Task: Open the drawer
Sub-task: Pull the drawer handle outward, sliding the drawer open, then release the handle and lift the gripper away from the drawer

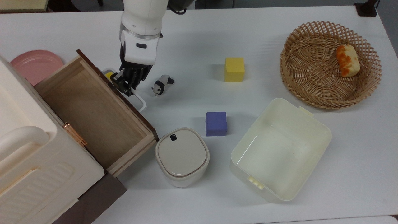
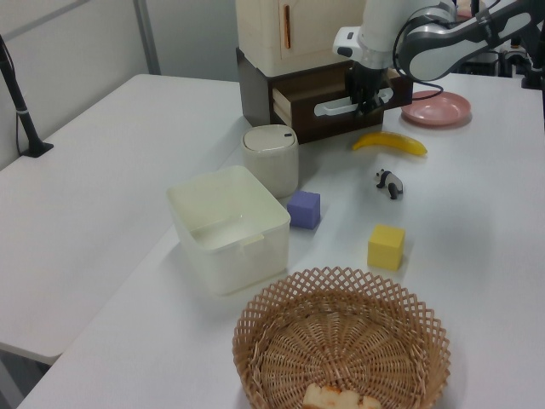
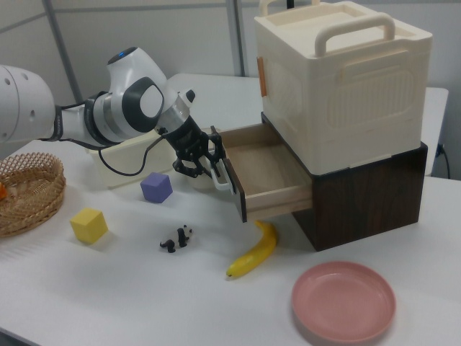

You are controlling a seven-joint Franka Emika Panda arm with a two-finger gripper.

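- My claw (image 1: 127, 83) is clamped on the white loop handle (image 1: 138, 101) of the drawer (image 1: 93, 115), which stands pulled well out of the dark wooden base under the cream cabinet (image 3: 346, 86), at the top view's left.
- First risk, as I judge it: the drawer's front corner sits just beside the lidded cream canister (image 1: 182, 157) (perhaps touching, I cannot tell). More pull along this line could shove or tip it.
- Second risk: the banana (image 3: 253, 252) lies on the surface below the drawer front, in the right view. If I drop lower or release carelessly, I may knock it.
- Third risk: I grip near the middle of the handle, but an off-centre pull may skew the drawer and jam it.
- Fourth: pull too far and the drawer may leave its base altogether.
- The white surface (image 1: 192, 40) also carries a toy panda (image 1: 161, 84) near my claw, a yellow block (image 1: 234, 69), a purple block (image 1: 216, 123), a cream tub (image 1: 279, 149), a wicker basket (image 1: 298, 77) holding a piece of bread (image 1: 347, 60), and a pink plate (image 3: 344, 301).
- Around it: pale grey wall panels behind, in the right view.
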